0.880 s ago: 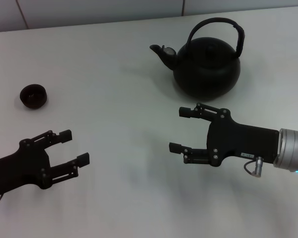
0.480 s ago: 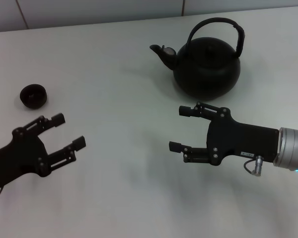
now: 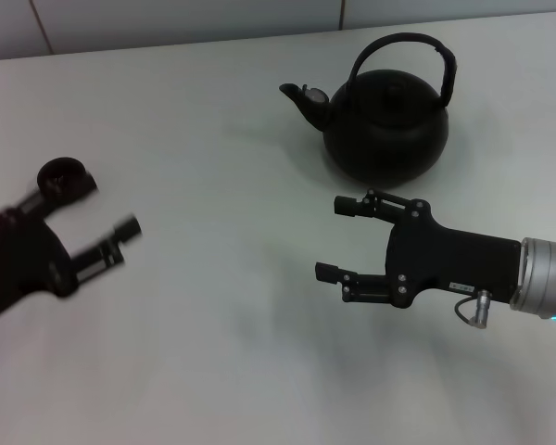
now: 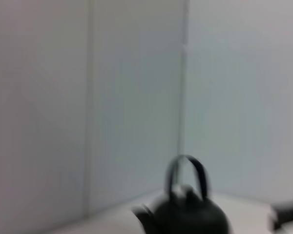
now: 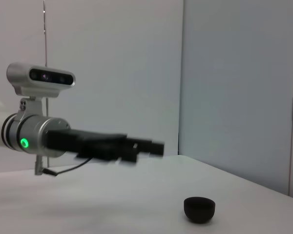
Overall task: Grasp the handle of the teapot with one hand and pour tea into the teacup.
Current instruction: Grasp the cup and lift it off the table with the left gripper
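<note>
The matte-black teapot (image 3: 385,120) stands at the back of the white table, right of centre, spout pointing left, its arched handle (image 3: 424,42) upright. It also shows in the left wrist view (image 4: 185,217). The small black teacup (image 3: 61,176) sits at the far left, and also shows in the right wrist view (image 5: 199,208). My right gripper (image 3: 334,241), on its silver-grey wrist, is open and empty, in front of the teapot and apart from it. My left gripper (image 3: 107,206) is open and empty, with its fingertips well above the teacup's level. It shows blurred in the right wrist view (image 5: 154,147).
The white table (image 3: 213,306) ends at a pale wall (image 3: 167,23) behind the teapot. The left arm's wrist camera (image 5: 40,78) and silver wrist are visible in the right wrist view.
My left gripper has moved away from me and to the left, and upward. The right gripper, teapot and teacup have not moved.
</note>
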Tool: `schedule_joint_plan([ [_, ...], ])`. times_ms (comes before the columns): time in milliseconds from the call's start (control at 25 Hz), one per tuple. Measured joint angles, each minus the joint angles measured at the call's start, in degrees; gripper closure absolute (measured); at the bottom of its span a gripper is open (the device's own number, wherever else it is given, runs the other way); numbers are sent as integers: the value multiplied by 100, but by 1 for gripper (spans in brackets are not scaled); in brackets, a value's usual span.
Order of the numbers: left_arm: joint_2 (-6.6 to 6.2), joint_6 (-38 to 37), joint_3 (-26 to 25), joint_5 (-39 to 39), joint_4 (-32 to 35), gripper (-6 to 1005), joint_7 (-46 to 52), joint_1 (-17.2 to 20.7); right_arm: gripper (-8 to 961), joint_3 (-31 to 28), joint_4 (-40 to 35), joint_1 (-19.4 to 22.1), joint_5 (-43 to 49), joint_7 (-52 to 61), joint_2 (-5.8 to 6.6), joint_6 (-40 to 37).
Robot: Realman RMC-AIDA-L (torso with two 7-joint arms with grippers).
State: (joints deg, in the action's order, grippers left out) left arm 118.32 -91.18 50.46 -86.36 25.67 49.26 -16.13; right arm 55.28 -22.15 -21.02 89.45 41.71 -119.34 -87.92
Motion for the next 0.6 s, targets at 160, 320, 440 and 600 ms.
schedule_joint_plan([
  [160,27,-167,-331,573,-499,199,-250,-188,125,0,0,-4,-38,18,-8,-40],
  [320,18,-242,-293,618,-581,199,-548,-229,125,0,10,6,-45,24,-17,-50],
  [440,16,-167,-249,605,-615,199,-753,-280,125,0,23,23,-46,27,-19,-52],
  [600,36,346,-332,659,-705,199,-908,-396,125,6,31,30,-100,35,-27,-54],
])
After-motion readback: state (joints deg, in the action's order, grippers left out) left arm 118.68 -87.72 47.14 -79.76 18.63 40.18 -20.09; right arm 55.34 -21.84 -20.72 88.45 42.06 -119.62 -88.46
